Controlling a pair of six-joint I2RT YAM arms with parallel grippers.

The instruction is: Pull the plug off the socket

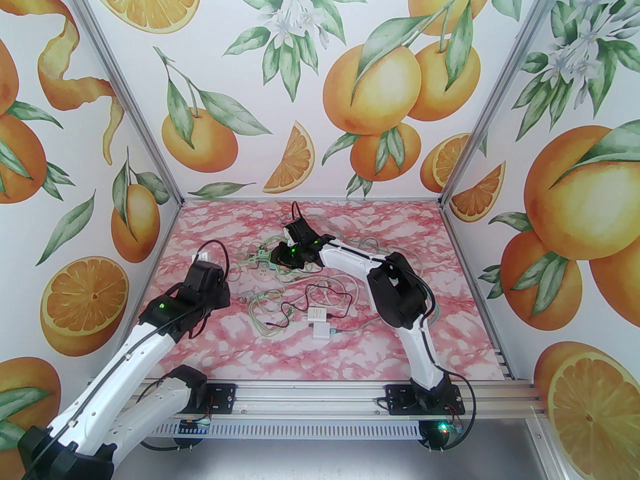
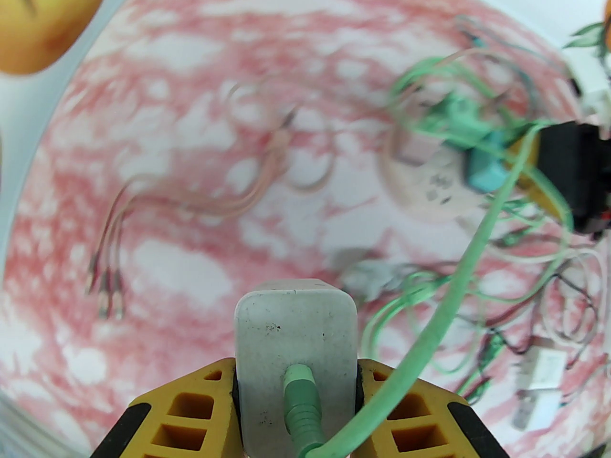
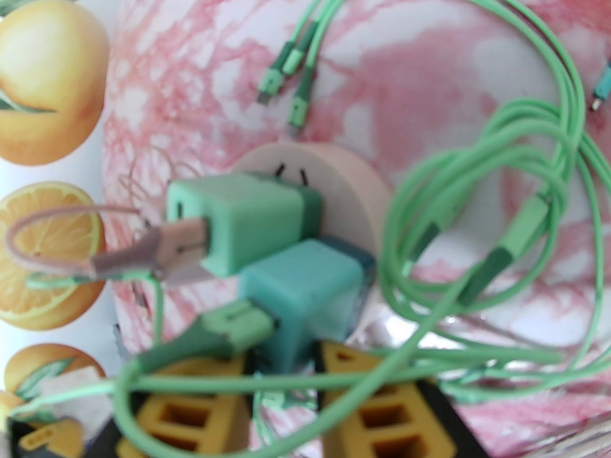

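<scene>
The left gripper (image 2: 296,368) is clenched on a white plug (image 2: 296,322), its yellow fingers (image 2: 191,413) pressed to either side; the plug is off the socket (image 2: 429,193) and held above the table (image 1: 225,348), well to the socket's left in the top view; a green cable (image 2: 472,255) is seated in the plug's near face and loops away toward the tangle of cords by the socket; the socket is a round, pale disc lying flat near the table's middle; a green plug (image 3: 238,217) and a teal plug (image 3: 305,284) stand in it side by side, touching; a pink cable (image 3: 176,251) enters the green plug's end, and another green lead enters the teal plug's; the right gripper (image 3: 284,358) grasps the teal plug, whose near end is lodged between its fingers; coils of green cord lie just right of the socket, one strand draped across the right gripper; nearer the arms' bases, two white chargers (image 1: 318,320) lie touching on the table amid black and green cords.
</scene>
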